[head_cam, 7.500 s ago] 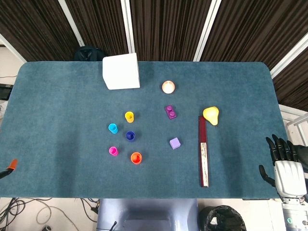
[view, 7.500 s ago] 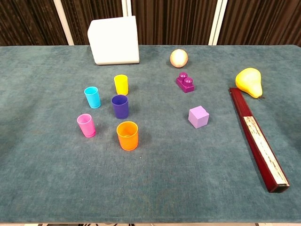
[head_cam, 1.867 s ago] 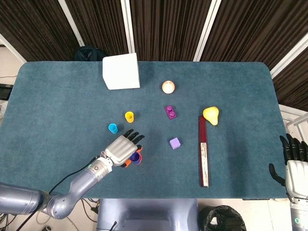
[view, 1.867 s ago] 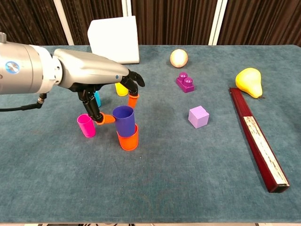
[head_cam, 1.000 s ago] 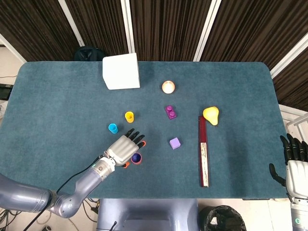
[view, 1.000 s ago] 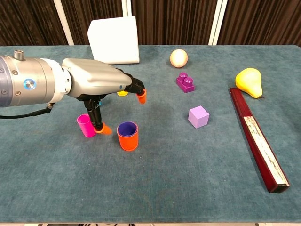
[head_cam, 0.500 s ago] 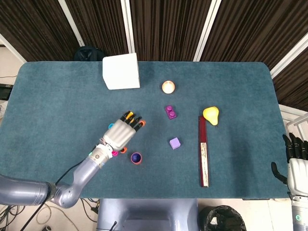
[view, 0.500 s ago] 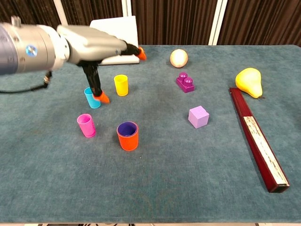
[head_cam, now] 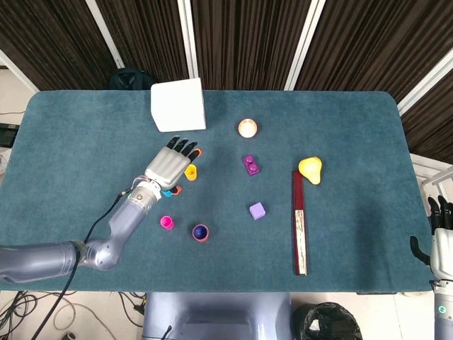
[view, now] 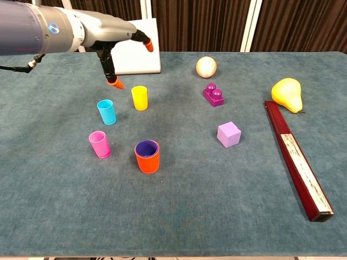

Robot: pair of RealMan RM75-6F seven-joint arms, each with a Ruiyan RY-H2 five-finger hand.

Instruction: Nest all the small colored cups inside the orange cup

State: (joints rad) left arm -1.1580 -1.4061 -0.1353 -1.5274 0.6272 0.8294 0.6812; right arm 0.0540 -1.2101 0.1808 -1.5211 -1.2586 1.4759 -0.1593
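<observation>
Orange cup [head_cam: 200, 232] sits near the front middle of the table [head_cam: 85, 142] in the head view, with the purple cup [head_cam: 200, 230] nested inside it. The pink cup [head_cam: 166, 222] stands just to its left, apart from it. The left hand [head_cam: 168, 165] is farther back and to the left, well apart from the orange cup, its fingers spread and extended and holding nothing. It covers most of the blue cup [head_cam: 168, 191], and its fingertips reach beside the yellow cup [head_cam: 190, 171]. The forearm runs back toward the near left corner. The right hand [head_cam: 440, 241] shows only at the far right edge, off the table; whether its fingers are apart or curled I cannot tell. Open cloth lies to the right of the orange cup up to the lilac cube [head_cam: 257, 210].

In the chest view the orange cup [view: 147, 157] stands near the front, the purple cup's [view: 146, 148] rim showing inside it. The pink cup [view: 99, 144] is to its left, while the blue cup [view: 107, 111] and yellow cup [view: 140, 97] stand farther back. The left hand [view: 111, 33] hangs above and behind the blue and yellow cups, clear of all cups, its orange-tipped fingers [view: 115, 83] spread and pointing down and right. The white box [view: 135, 46] stands behind it. Bare cloth lies in front of the orange cup to the near edge.
</observation>
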